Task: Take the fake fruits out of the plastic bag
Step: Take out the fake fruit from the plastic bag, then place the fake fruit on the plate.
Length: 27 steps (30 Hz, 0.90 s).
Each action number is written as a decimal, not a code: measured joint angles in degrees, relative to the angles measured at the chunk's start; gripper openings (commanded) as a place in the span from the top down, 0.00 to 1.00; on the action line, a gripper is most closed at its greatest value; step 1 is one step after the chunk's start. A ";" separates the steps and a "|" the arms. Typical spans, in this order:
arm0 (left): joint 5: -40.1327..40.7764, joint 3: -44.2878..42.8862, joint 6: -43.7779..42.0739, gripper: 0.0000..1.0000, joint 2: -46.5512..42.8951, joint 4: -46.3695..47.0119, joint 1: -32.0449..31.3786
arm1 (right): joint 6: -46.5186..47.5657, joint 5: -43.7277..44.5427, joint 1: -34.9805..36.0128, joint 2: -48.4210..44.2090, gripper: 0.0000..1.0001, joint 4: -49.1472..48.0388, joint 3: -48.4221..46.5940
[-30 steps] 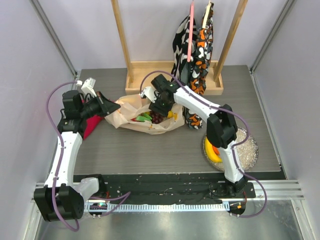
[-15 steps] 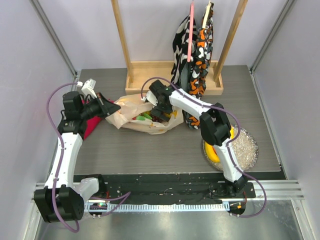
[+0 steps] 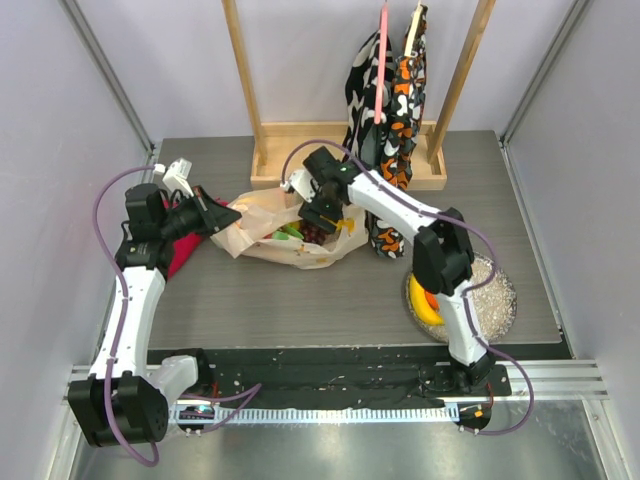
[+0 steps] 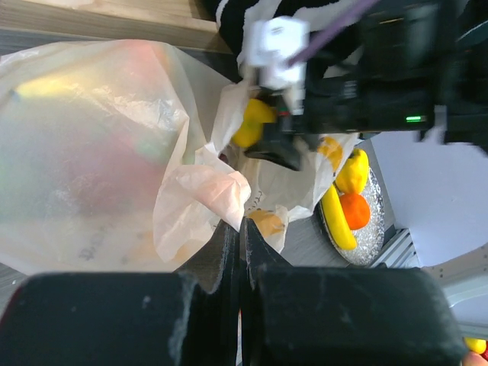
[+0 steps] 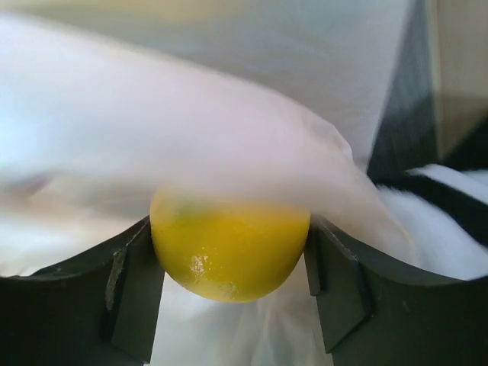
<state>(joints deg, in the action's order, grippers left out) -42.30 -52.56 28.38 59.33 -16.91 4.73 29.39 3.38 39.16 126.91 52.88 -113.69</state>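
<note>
Where the right wrist camera looks along its own fingers, the right gripper (image 5: 231,263) is clenched on a yellow lemon (image 5: 229,248), with a black finger (image 5: 133,293) pressed to each flank of the fruit and a fold of pale film draped over its top. From overhead, that gripper sits in the mouth of the plastic bag (image 3: 262,212) just left of frame centre, so the lemon is judged gripped but not yet clear of the bag. Beside it inside the opening lie a green fruit (image 3: 290,232) and a dark grape bunch (image 3: 316,237). The left gripper (image 3: 230,214), at the bag's left end, is shut flat on a pinch of the film; its wrist view shows the jaws meeting with plastic caught between them. This hold is judged to anchor the bag and keep the mouth spread while the other arm draws fruit out. At lower right of the overhead frame a glittery silver plate (image 3: 497,290) carries a banana (image 3: 428,308) and an orange (image 4: 354,210), apparently the place for removed fruit. A red cloth (image 3: 180,255) lies under the left arm. Risk noted: the film over the lemon may drag the bag along on lifting.
</note>
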 measured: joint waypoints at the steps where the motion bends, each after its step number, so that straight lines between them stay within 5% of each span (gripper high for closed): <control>1: 0.00 0.00 0.00 1.00 0.00 0.00 0.00 | -0.02 -2.19 -0.02 -2.10 0.48 0.28 0.20; 15: 0.00 0.11 0.17 1.00 0.17 0.48 0.00 | -4.07 -30.51 -7.98 -29.59 0.50 8.39 1.99; 27: 0.00 -0.04 0.22 1.00 2.71 0.55 0.00 | 11.19 -15.87 -48.61 -47.65 0.52 22.73 25.49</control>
<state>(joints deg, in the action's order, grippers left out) -42.30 -52.60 28.60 62.04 -16.36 4.73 40.58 -12.49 -9.45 79.26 75.61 -88.20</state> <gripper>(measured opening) 0.013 0.713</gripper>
